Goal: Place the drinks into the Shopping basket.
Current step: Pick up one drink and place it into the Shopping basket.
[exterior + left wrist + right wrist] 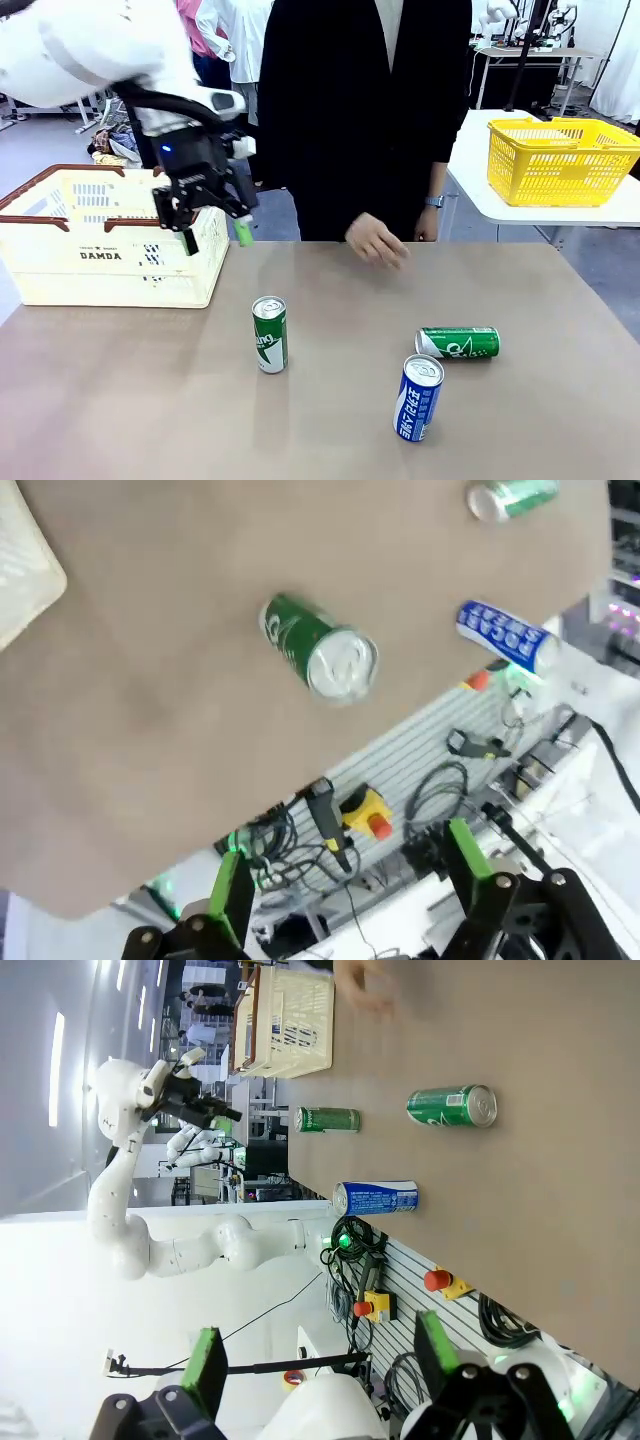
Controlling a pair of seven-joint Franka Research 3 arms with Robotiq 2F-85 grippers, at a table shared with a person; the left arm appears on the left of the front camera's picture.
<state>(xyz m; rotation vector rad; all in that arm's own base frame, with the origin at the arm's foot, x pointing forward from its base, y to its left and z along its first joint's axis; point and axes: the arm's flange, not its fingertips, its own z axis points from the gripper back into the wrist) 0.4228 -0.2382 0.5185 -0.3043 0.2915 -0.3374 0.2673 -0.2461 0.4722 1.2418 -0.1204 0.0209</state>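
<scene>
Here the left gripper [215,238], jaws apart and empty, covers the right end of the Shopping basket [60,275]; the right gripper [320,1358] gapes too; the person's hand [377,243] is blurred.

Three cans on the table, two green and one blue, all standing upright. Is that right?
Not quite. The right-hand green can lies on its side, as the front view shows. The left-hand green can and the blue can do stand upright on the table. The count and the colours are right.
</scene>
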